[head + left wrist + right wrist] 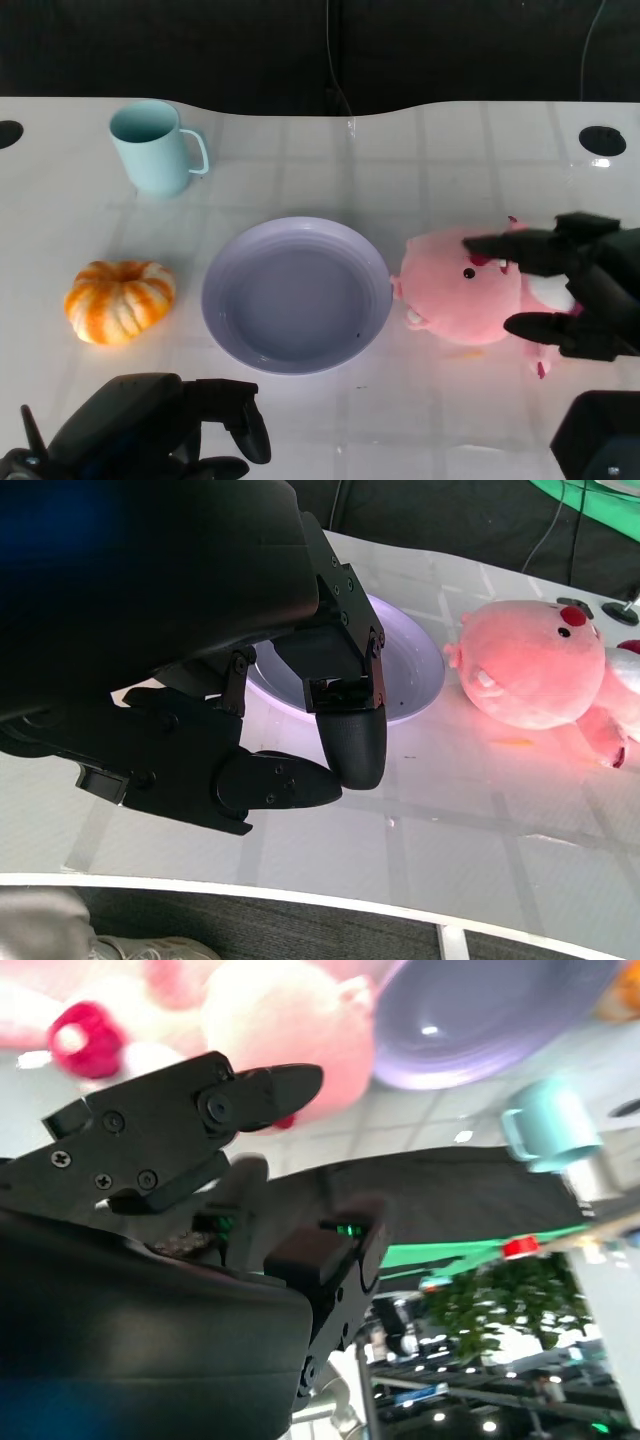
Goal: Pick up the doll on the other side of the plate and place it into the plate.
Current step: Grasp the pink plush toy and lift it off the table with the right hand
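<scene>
Right robot hand (560, 290) straddles the doll (460, 288) at the plate's (225, 315) 3 o'clock, fingers spread, not yet clenched.

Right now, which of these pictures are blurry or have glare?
Head view: sharp, soft glare on the table. Left wrist view: left hand sharp, pink doll overexposed. Right wrist view: doll and plate blurred, upside down.

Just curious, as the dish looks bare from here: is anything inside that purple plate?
Nothing shows inside the purple plate. The pink doll lies on the table beside its rim. The left hand covers part of it in the wrist view.
</scene>
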